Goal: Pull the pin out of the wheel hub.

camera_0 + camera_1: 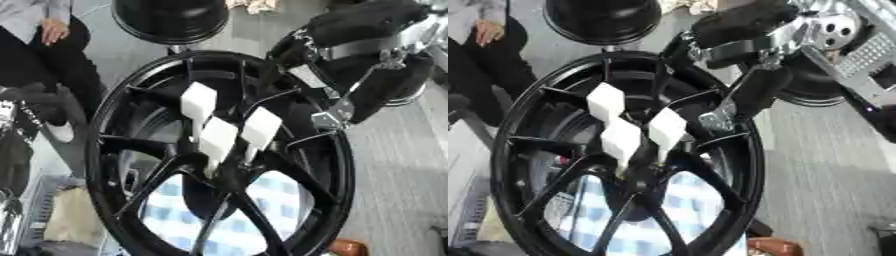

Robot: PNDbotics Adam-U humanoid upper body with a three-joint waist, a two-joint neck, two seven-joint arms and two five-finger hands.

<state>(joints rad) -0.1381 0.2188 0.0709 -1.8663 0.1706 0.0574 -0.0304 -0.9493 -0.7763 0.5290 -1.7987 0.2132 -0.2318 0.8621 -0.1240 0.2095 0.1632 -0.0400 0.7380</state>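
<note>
A black spoked wheel (pixel 337 165) stands tilted and fills the middle of both views. Three white tabs stick out of its hub (pixel 214 172): one upper left (pixel 199 101), one in the middle (pixel 219 138) and one to the right (pixel 262 127). Thin stems run from them down into the hub. My right hand (pixel 367 55) comes in from the upper right, over the wheel's upper right rim. Its fingers (pixel 332 117) reach down beside a spoke, just right of the right tab, and hold nothing. My left hand shows at the far left edge.
A black round seat (pixel 171 17) stands behind the wheel. A blue and white checked cloth (pixel 267 197) shows through the lower spokes. A brown object (pixel 776 246) lies at the bottom right. Silver perforated metal (pixel 859 55) sits at the right.
</note>
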